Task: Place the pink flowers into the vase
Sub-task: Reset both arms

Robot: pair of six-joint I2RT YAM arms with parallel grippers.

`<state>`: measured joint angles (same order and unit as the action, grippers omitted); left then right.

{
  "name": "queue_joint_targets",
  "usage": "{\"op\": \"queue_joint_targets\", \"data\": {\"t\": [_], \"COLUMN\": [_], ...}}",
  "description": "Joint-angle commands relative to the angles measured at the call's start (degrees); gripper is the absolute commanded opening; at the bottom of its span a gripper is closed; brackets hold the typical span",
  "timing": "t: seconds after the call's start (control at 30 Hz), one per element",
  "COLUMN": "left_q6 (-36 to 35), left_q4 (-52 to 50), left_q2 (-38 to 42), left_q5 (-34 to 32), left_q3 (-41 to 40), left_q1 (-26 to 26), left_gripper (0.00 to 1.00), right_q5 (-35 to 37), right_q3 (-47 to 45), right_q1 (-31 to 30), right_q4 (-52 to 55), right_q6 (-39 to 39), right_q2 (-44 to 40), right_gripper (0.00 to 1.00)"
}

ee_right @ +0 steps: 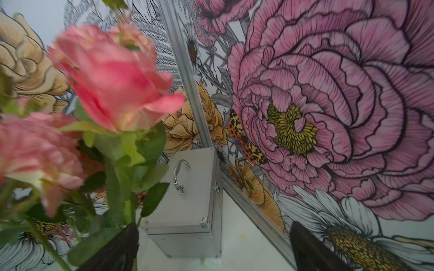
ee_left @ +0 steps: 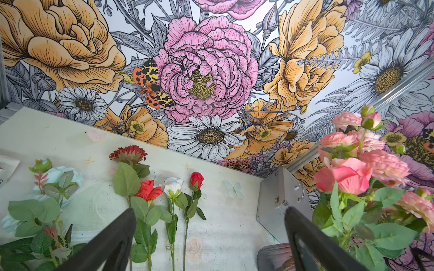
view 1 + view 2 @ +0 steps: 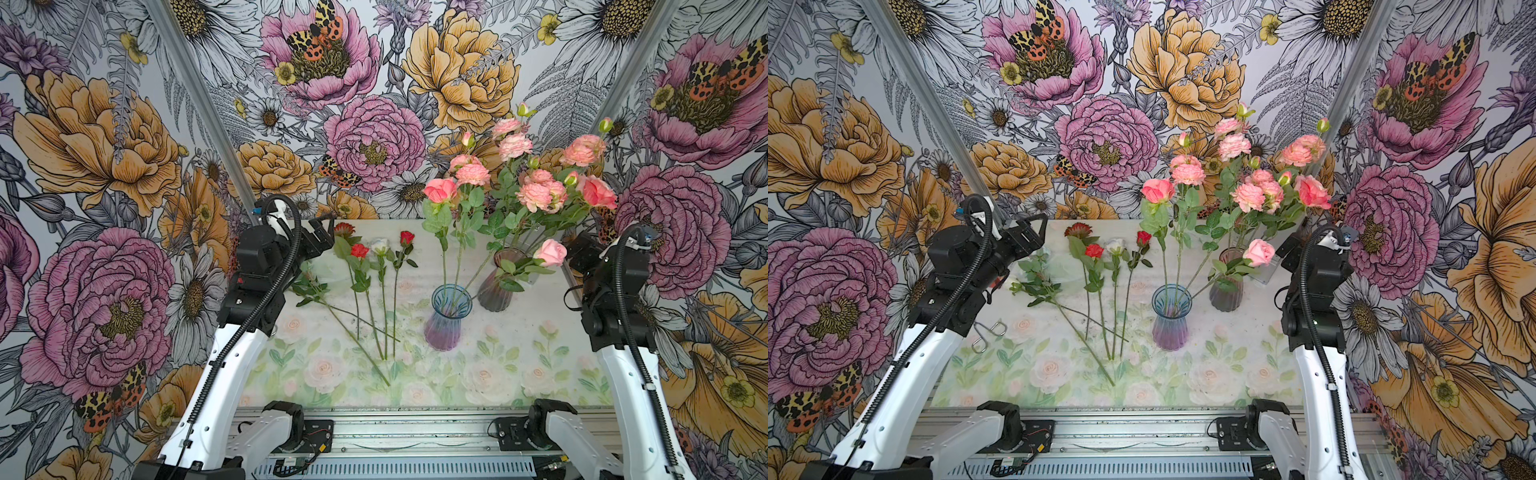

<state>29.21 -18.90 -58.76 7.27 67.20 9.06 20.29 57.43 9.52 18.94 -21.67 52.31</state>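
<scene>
Grippers first: both stand wide, both empty. The left gripper (image 3: 322, 232) hangs well to the left of the blue vase (image 3: 448, 320) and farther back. In its wrist view the two black fingers (image 2: 110, 241) are spread far apart, with tabletop and loose stems showing in the gap. The right gripper (image 1: 213, 224) sits off to the right of the blue vase, also farther back, jaws just as wide. Between them the wrist view shows a silver case (image 1: 187, 199) standing in the corner beyond.

Now the pink flowers (image 3: 536, 193). Three stems stand in the blue vase, their blooms riding high above its rim. The bigger bunch fills a smoky purple vase (image 3: 494, 293) just behind and to the right of the blue vase. The two vases are side by side; whether they touch, I cannot tell. One drooping pink rose (image 3: 550, 252) hangs low out of that bunch, toward the right gripper. That gripper is the close one: a pink bloom (image 1: 112, 77) looms right beside one finger, outside the jaws, not gripped. From the left gripper the bunch is well apart.

Left of the blue vase, red roses (image 3: 359, 250), a white rose (image 3: 380, 246) and a dark red bloom (image 3: 344, 229) lie flat on the floral table (image 3: 540, 374), stems pointing toward the robot's base.
</scene>
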Motion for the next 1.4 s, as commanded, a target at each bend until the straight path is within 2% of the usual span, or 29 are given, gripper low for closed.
{"op": "queue_joint_targets", "data": {"t": [0.0,0.13,0.23,0.4,0.7,0.83,1.03,1.37], "left_q6": [-2.10,-3.01,-3.13,-4.22,-4.47,-4.85,-4.78,-4.33], "left_q4": [-1.15,-2.23,-2.29,-3.30,-3.87,-4.39,-4.65,-4.56], "left_q2": [-0.47,-1.00,-1.43,-1.87,-2.03,-1.93,-1.60,-3.31], "left_q5": [1.88,1.61,1.48,1.74,3.05,3.36,3.37,3.62], "left_q3": [-0.03,-0.59,-1.58,-2.17,-3.10,-2.87,-3.23,-2.15], "left_q1": [-0.71,-1.14,-1.80,-2.55,-4.22,-4.64,-5.14,-5.19], "left_gripper": [0.99,0.99,0.99,0.99,0.99,0.99,0.99,0.99], "right_q5": [0.36,3.60,3.38,2.11,-5.00,-9.74,-12.01,-23.16], "right_q3": [-4.90,-11.85,-16.35,-18.20,-24.22,-24.17,-24.45,-18.93], "right_q1": [1.20,1.64,1.98,1.91,2.89,3.66,4.28,5.05], "right_q4": [2.02,-2.43,-7.92,-10.91,-20.17,-22.93,-25.79,-19.78], "right_q6": [-4.79,-4.63,-3.42,-3.90,-7.75,-10.06,-11.00,-18.88], "right_q2": [2.32,3.62,5.57,10.79,14.69,19.06,21.97,30.99], "right_gripper": [0.99,0.99,0.99,0.99,0.99,0.99,0.99,0.99]}}
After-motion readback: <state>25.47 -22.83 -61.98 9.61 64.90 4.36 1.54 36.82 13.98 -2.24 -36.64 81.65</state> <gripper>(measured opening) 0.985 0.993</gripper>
